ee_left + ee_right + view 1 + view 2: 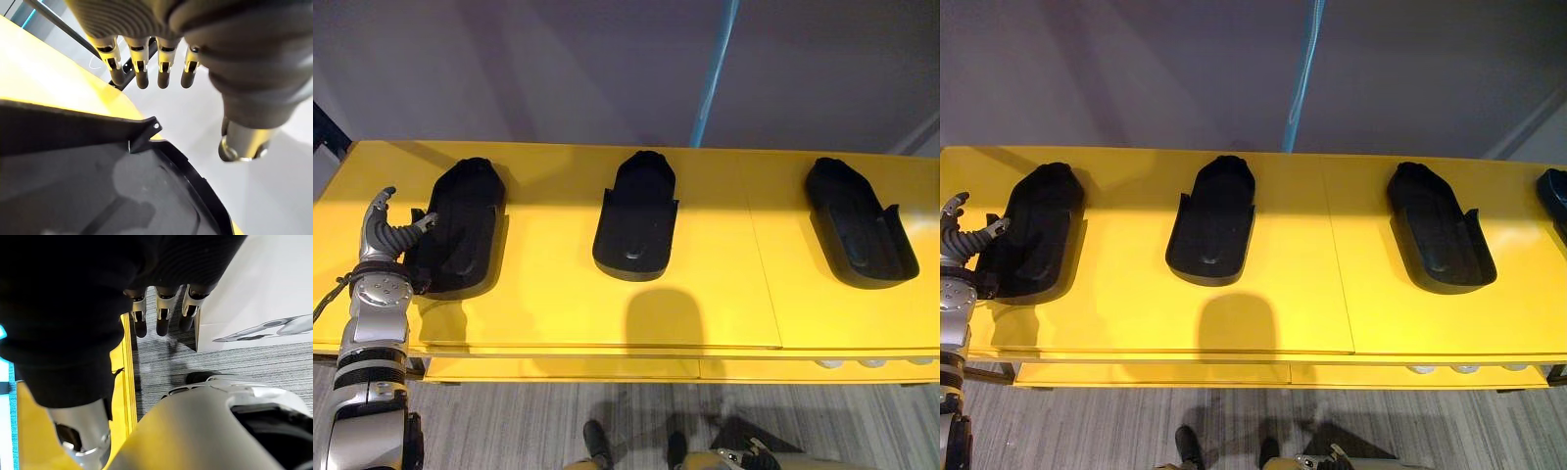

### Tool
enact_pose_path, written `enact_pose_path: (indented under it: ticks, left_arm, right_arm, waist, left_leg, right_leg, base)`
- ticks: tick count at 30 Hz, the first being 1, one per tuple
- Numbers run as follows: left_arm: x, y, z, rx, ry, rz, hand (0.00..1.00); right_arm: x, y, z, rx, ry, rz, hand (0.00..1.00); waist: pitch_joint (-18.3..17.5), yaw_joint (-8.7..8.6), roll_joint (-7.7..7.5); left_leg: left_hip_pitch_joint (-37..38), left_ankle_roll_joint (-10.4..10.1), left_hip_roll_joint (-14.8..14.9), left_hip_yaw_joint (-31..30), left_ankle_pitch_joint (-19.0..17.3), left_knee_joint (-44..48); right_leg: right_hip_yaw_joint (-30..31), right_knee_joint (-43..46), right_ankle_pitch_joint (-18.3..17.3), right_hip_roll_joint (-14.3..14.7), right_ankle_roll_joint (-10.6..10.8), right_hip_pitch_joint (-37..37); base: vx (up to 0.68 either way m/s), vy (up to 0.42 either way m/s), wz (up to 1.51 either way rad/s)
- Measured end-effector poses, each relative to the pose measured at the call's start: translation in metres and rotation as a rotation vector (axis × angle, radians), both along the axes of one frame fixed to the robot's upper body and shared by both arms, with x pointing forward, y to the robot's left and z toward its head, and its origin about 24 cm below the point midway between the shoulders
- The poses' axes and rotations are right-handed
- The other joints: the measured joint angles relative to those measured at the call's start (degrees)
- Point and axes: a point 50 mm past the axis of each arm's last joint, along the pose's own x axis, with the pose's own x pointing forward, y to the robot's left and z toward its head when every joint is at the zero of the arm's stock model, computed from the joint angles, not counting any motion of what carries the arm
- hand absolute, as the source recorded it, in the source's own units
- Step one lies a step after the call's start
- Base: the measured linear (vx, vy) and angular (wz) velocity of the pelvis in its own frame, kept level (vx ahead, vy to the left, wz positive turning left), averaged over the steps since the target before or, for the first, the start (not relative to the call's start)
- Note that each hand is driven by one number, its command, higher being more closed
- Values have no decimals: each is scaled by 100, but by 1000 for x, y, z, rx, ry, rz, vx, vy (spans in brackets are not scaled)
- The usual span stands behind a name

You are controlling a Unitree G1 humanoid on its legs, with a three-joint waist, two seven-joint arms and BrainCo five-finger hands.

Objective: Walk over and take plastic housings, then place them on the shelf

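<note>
Three black plastic housings lie on the yellow shelf top [548,294]: a left housing [460,230], a middle housing [636,220] and a right housing [857,225]. The edge of another housing [1555,196] shows at the far right. My left hand [384,240] is raised at the left housing's outer side, open, its thumb reaching toward the housing's rim. In the left wrist view its fingers [142,73] are beyond that housing's rim and hold nothing. My right hand [162,316] hangs low by my side over the floor, fingers relaxed and empty.
A grey wall with a vertical blue strip [715,78] stands behind the shelf. A lower yellow level [558,369] shows under the front edge, with pale round items [871,362] at its right. Grey striped floor [607,411] lies in front. A white board [254,293] stands near my right hand.
</note>
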Motion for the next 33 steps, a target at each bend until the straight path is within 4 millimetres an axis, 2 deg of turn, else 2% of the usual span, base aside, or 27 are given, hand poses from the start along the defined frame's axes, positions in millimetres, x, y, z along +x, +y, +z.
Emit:
enact_pose_path:
  ticks: [3, 7, 11, 12, 16, 24, 29, 33]
  left_arm:
    - [-1, -3, 6, 19, -32, -6, 0]
    - [-11, -28, 27, 56, -223, -75, 0]
    - [-30, -54, 24, 9, -380, -129, 0]
    - [-35, -59, 20, -20, -404, -136, 100]
    - [-53, -71, 1, -141, -461, -135, 100]
    - [-99, -72, -67, -380, -341, -51, 100]
    - [-113, -78, -88, -456, -299, -3, 100]
    - [-117, -81, -96, -504, -291, 7, 100]
  right_arm:
    - [0, 0, 0, 1, -1, -3, 0]
    - [-1, 0, 0, 0, 2, -5, 0]
    - [-3, -1, -1, -1, 9, -9, 0]
    - [-3, -2, -1, -2, 12, -12, 0]
    - [-5, -3, -2, -3, 19, -20, 0]
    - [-8, -3, -3, -12, 38, -3, 0]
    - [-8, -2, -4, -14, 41, -6, 0]
    - [-5, 0, -3, -13, 32, -4, 0]
  waist:
    - [1, 4, -2]
    - [5, 34, 5]
    - [22, 97, 42]
    - [23, 110, 52]
    - [20, 179, 61]
    - [-1, 364, 51]
    - [-75, 438, 21]
    - [-117, 534, 11]
  left_leg:
    - [2, 1, -28, -60, -1, 2]
    - [77, 0, -55, -124, 0, 4]
    - [182, -1, -39, -126, 0, 2]
    - [183, -2, -30, -132, 1, 1]
    - [185, -2, -17, -179, 2, 0]
    - [183, 19, -36, -394, 27, -3]
    - [210, 40, -60, -486, 48, -2]
    - [247, 37, -55, -488, 50, -2]
  right_leg:
    - [-43, -66, 3, -14, 4, 66]
    - [-143, -159, 2, -26, 4, 233]
    - [-158, -164, 0, -7, 0, 343]
    - [-163, -164, -1, 5, -2, 346]
    - [-182, -163, -11, 24, -16, 358]
    - [-349, -160, -22, 18, -27, 417]
    - [-476, -189, -22, 4, -23, 555]
    - [-479, -191, -24, 8, -21, 596]
  base:
    - [15, 2, 10]
    - [36, -11, 11]
    - [0, 0, 0]
    - [-31, -14, 1]
    - [-55, -6, 3]
    - [-74, 6, 13]
    - [1, -1, 11]
    - [3, -2, 2]
